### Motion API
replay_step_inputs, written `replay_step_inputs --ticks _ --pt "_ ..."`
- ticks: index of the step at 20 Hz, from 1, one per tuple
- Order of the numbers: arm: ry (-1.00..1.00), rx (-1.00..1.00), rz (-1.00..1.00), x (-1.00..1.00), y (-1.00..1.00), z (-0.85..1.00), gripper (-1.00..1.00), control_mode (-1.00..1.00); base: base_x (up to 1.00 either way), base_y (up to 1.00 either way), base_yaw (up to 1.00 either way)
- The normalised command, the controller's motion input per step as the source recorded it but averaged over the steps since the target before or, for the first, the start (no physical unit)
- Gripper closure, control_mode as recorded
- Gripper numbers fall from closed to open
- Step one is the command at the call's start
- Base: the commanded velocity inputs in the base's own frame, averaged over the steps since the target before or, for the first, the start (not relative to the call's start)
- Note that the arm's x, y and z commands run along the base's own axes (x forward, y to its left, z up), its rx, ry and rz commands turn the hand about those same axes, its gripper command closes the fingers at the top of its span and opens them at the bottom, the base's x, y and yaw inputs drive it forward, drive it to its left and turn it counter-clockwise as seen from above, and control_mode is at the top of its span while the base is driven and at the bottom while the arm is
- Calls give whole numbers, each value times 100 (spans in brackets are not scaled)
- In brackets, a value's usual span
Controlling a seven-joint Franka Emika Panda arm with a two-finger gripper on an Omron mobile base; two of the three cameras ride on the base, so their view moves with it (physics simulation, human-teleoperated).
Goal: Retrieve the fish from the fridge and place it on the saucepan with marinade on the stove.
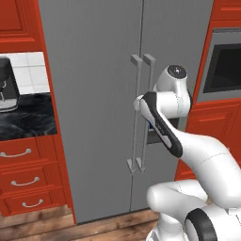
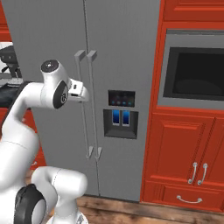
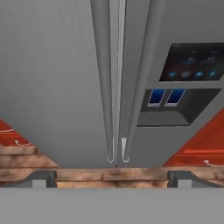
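Two dark fingertips (image 3: 43,178) sit spread wide at the bottom of my hand view, nothing between them, so my gripper (image 3: 111,179) is open and empty. Just ahead run the two long bar handles (image 3: 105,78) of the fridge (image 1: 94,94), side by side at the centre seam, and both doors are shut. From the right base view my hand seems to be level with the handles' middle and close to them, though I can't tell whether it touches.

Step in hand, as I judge it: reaching to open the fridge. The fish would be behind these doors, out of sight. Next I need to settle on one handle, close around it and pull the door open.

Further on: one dispenser panel (image 2: 121,113) on the right-hand door, one built-in oven (image 2: 194,72) beyond it, red cabinets (image 2: 183,153) below, and three drawers (image 1: 23,179) off to the left under a dark counter (image 1: 28,120).
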Motion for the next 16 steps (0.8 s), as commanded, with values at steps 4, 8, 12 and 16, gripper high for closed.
replay_step_inputs --ticks 4,8,12,16 --pt "-4 0 0 57 -1 -3 -100 -100 0 0 0" --pt "0 0 0 51 -3 -3 -100 -100 0 0 0" --pt "0 0 0 61 0 -6 -100 -100 0 0 0" --pt "0 0 0 58 1 -5 -100 -100 0 0 0"
